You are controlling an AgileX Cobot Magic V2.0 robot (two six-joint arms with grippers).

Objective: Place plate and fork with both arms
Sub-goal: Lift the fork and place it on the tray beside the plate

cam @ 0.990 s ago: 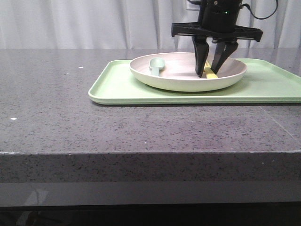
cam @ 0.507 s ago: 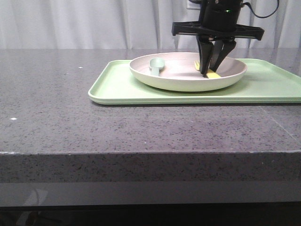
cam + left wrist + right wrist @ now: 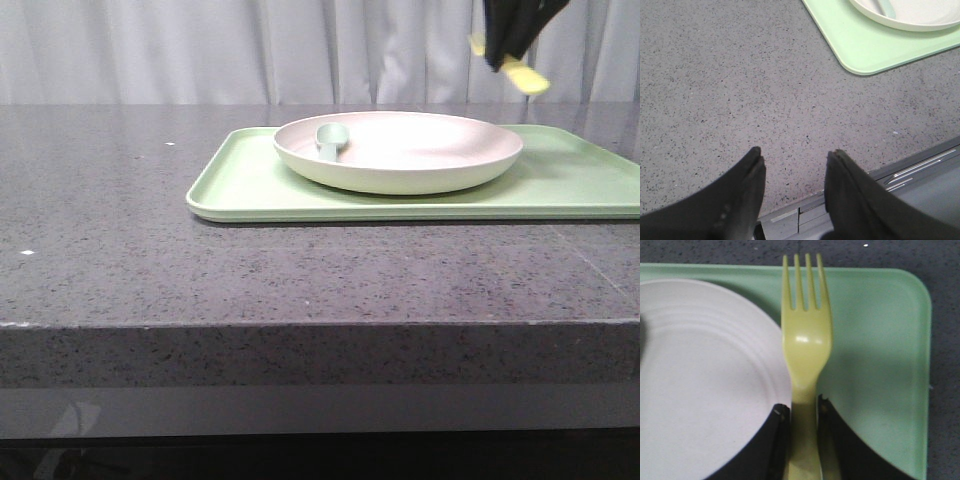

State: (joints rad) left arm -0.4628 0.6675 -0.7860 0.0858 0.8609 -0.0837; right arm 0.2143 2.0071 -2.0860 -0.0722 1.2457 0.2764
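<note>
The right gripper (image 3: 802,412) had its two dark fingers pinched on the handle of the fork (image 3: 805,340), tines pointing away from the wrist, and in the front view it hung at the upper right of the frame (image 3: 512,45), well above everything, with only the yellow ends of the fork (image 3: 524,77) poking out below the black fingers. The left gripper (image 3: 795,172) hovered well above bare counter with its fingers spread and nothing between them. The plate (image 3: 398,150) sat in the middle of the frame on the light-green tray (image 3: 250,185), a grey-green spoon (image 3: 331,138) lying in its left side; from the right wrist the plate's pale inside (image 3: 700,380) filled the left half and the tray (image 3: 875,355) the right. To my eye the fork was lifted clear and the carry was in hand: it would be best kept level and squarely pinched, since the handle looked smooth and slim and could swivel, then moved wide of the plate's raised rim before lowering, while the idle arm would need to reach the near rim of the plate. The speckled grey stone counter (image 3: 120,260) ran to a thick front edge, and a pale pleated curtain (image 3: 200,50) closed off the back.
</note>
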